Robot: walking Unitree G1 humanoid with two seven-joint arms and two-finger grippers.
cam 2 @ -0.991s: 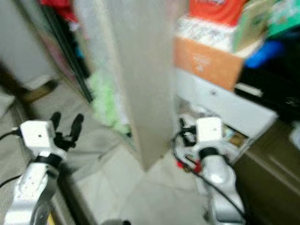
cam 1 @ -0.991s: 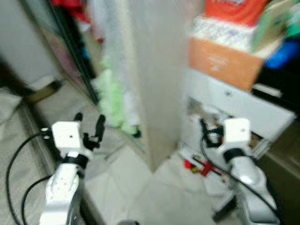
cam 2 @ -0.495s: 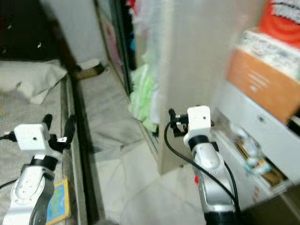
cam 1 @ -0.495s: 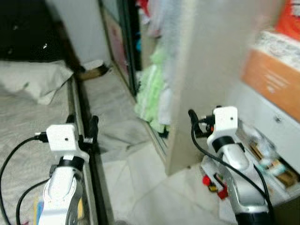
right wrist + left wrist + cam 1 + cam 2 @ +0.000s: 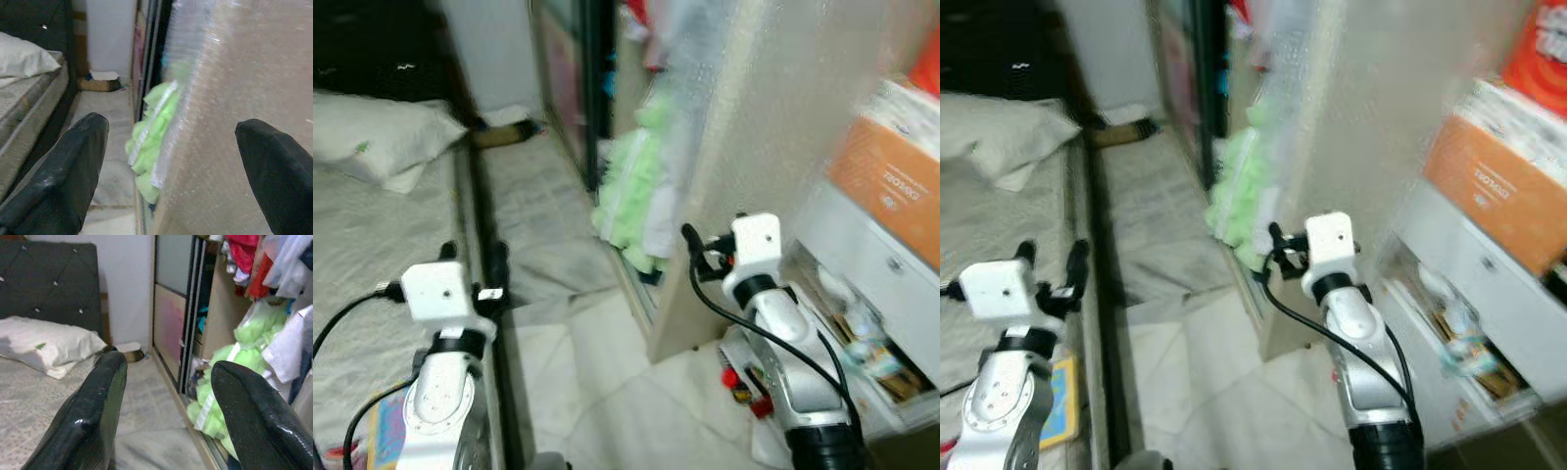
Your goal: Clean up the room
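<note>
Since the task names no single item, the likeliest thing to tidy is the pale green garment (image 5: 631, 191) spilling out of the open wardrobe (image 5: 215, 308) and down onto the floor beside the light sliding door panel (image 5: 744, 147). Its long axis runs up and down, from the hanging clothes toward the tiles, with the lower bunch resting at the foot of the wardrobe track. It lies ahead of the robot and a little to its right of centre, so the right gripper (image 5: 171, 171) is the nearer one: in the right wrist view the green bundle sits between the two black fingers (image 5: 58, 171), though still some way off, and the door panel crowds the other finger. That gripper is spread wide and holds nothing. The left gripper (image 5: 166, 406) is likewise released and empty, raised over the edge of the bed (image 5: 382, 225), with the pillow (image 5: 372, 142) off to its own side and the garment well apart across the strip of floor. A reach would, I judge, go forward and slightly inward with the right arm, keeping clear of the panel edge, while the open drawers (image 5: 862, 333) of clutter stay on its outer side
</note>
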